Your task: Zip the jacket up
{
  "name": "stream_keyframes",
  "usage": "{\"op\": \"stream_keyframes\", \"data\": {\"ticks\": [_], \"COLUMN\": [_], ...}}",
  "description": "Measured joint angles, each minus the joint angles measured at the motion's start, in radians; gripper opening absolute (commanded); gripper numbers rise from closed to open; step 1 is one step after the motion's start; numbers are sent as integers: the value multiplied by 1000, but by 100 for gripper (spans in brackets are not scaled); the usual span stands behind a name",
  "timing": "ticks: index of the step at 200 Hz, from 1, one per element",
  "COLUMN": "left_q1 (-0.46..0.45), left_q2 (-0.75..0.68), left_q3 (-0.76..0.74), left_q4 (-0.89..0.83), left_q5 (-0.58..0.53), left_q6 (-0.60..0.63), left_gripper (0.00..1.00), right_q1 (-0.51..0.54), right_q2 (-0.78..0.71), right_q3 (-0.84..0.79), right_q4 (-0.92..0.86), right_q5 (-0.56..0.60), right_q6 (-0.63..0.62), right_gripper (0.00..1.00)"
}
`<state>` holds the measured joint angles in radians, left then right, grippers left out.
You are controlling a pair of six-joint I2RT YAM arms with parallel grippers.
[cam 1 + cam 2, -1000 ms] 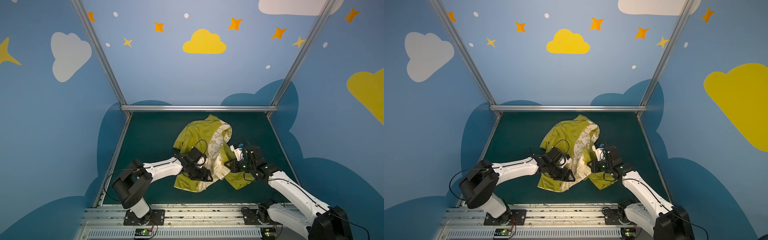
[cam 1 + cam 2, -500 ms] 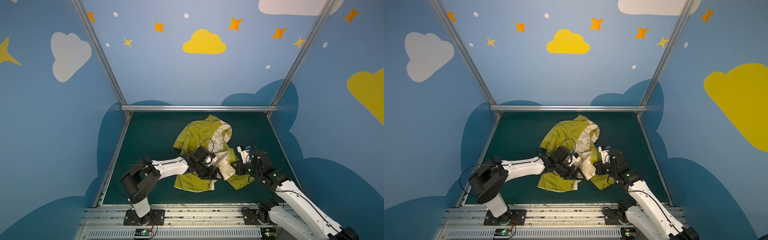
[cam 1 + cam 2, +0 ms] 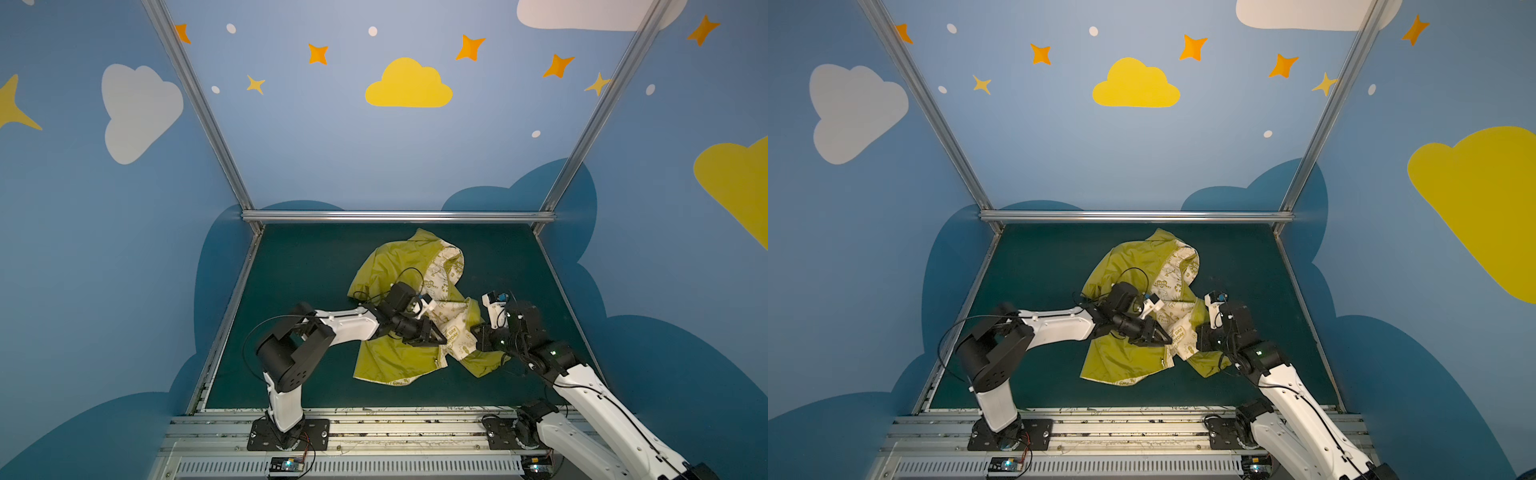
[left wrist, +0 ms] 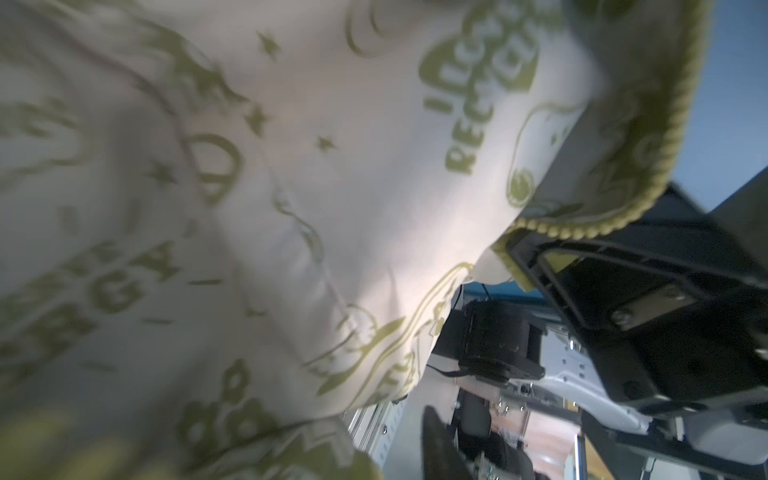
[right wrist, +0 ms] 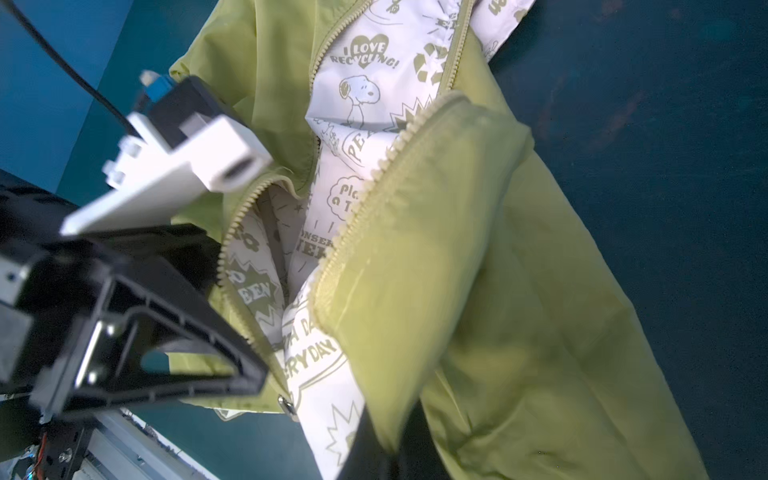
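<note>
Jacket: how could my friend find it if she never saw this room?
Look past the blue walls to the dark green floor. In its middle, between the left arm and right arm, lies the jacket. It is the only soft thing there: shiny yellow-green, flopped open to show cream lining with doodles.

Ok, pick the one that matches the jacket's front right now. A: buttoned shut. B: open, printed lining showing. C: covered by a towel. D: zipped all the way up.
B: on the jacket the zipper teeth run as two separate edges, with the cream printed lining bare between them.
</note>
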<state>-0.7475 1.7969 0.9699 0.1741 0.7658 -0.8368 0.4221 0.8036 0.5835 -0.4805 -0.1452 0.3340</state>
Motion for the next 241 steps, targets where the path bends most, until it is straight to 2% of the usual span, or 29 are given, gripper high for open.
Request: {"op": "stream_keyframes", "data": {"ticks": [15, 48, 66, 71, 74, 77, 81, 84, 100, 121, 137, 169, 177, 189, 195, 206, 220, 241], "left_q1": [63, 170, 204, 207, 207, 205, 201, 195, 132, 0, -87, -146, -150, -150, -151, -150, -148, -116], "left_q2": [-66, -211, -319, -346, -360, -376, -388, -397, -416, -354, -237, -32, 7, 52, 71, 95, 105, 44], "left_q3": [-52, -89, -83, -76, -70, -61, -51, -41, 21, 127, 240, 391, 415, 443, 455, 478, 495, 471], "left_q4": [-19, -145, -257, -294, -314, -341, -365, -386, -488, -607, -691, -785, -802, -818, -827, -853, -894, -958], "left_q5": [-16, -72, -137, -163, -174, -193, -210, -229, -341, -482, -581, -702, -718, -733, -739, -753, -793, -863], "left_q6": [4, 56, 100, 114, 119, 132, 137, 148, 165, 167, 163, 144, 140, 137, 137, 138, 142, 163], "left_gripper": [3, 5, 3, 7, 13, 24, 43, 52, 66, 74, 77, 81, 79, 69, 59, 27, 4, 3], "right_q1": [-2, -3, -3, -3, -3, -3, -3, -3, -3, -3, -4, -4, -5, -5, -5, -5, -7, -8], "right_q2": [13, 50, 68, 73, 76, 79, 81, 83, 95, 109, 113, 111, 110, 106, 105, 103, 103, 103], "right_q3": [0, 3, 12, 16, 18, 19, 21, 21, 23, 23, 23, 23, 23, 23, 23, 23, 23, 23], "right_q4": [10, 34, 42, 43, 45, 47, 50, 54, 64, 66, 67, 74, 74, 77, 79, 82, 87, 107], "right_q5": [-3, -18, -23, -23, -23, -23, -23, -23, -20, -13, -10, -7, -8, -8, -8, -8, -10, -31], "right_q6": [0, -4, -10, -14, -16, -18, -19, -21, -26, -29, -29, -29, -29, -29, -29, -29, -29, -36], "right_gripper": [0, 0, 0, 0, 0, 0, 0, 0, 0, 0, 0, 0, 0, 0, 0, 0, 0, 0]}}
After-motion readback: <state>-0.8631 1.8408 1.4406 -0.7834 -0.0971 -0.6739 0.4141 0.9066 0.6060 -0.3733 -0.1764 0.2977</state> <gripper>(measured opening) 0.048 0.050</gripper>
